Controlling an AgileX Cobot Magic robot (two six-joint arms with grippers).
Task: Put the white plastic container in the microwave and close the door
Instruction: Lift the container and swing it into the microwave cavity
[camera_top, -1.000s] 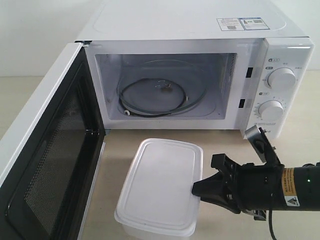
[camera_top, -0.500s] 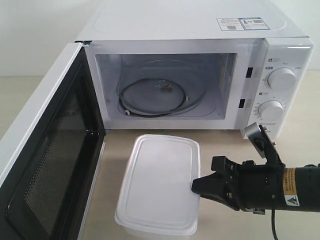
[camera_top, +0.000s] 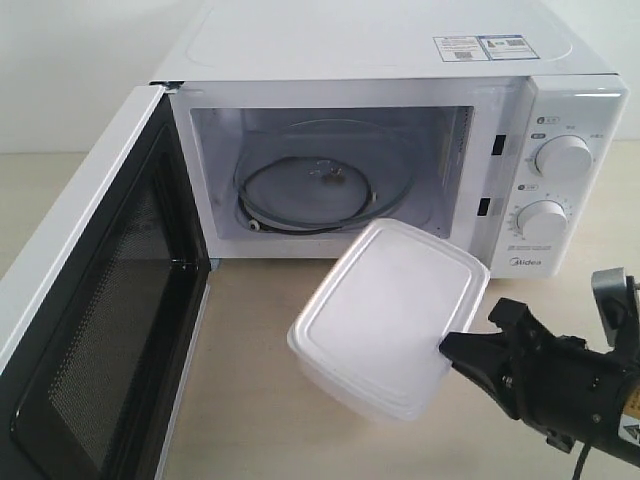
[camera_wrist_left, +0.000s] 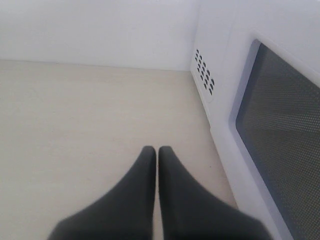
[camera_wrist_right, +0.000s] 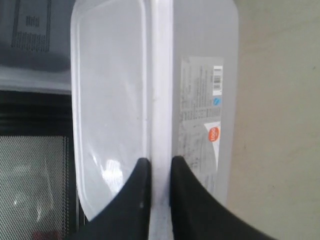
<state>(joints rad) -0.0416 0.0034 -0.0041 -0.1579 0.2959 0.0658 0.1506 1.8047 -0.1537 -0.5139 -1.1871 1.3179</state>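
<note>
The white plastic container (camera_top: 390, 318) hangs tilted above the table in front of the microwave (camera_top: 400, 140), its far corner near the cavity's lower sill. My right gripper (camera_top: 447, 350) is shut on the container's rim (camera_wrist_right: 161, 100), one finger on the lid, the other on the labelled side wall. The door (camera_top: 95, 310) stands wide open at the left, its black mesh inner face showing. In the left wrist view my left gripper (camera_wrist_left: 157, 150) is shut and empty over bare table, beside the door's outer face (camera_wrist_left: 280, 130). It is not seen in the exterior view.
Inside the cavity lies a glass turntable with its roller ring (camera_top: 310, 195). Two round knobs (camera_top: 562, 157) sit on the right panel. The beige table (camera_top: 250, 400) stretches in front of the microwave. A wall rises behind.
The right gripper has lifted the container off the table, tilted it, and carried it right and toward the microwave opening. The arm itself has drawn back to the right.
</note>
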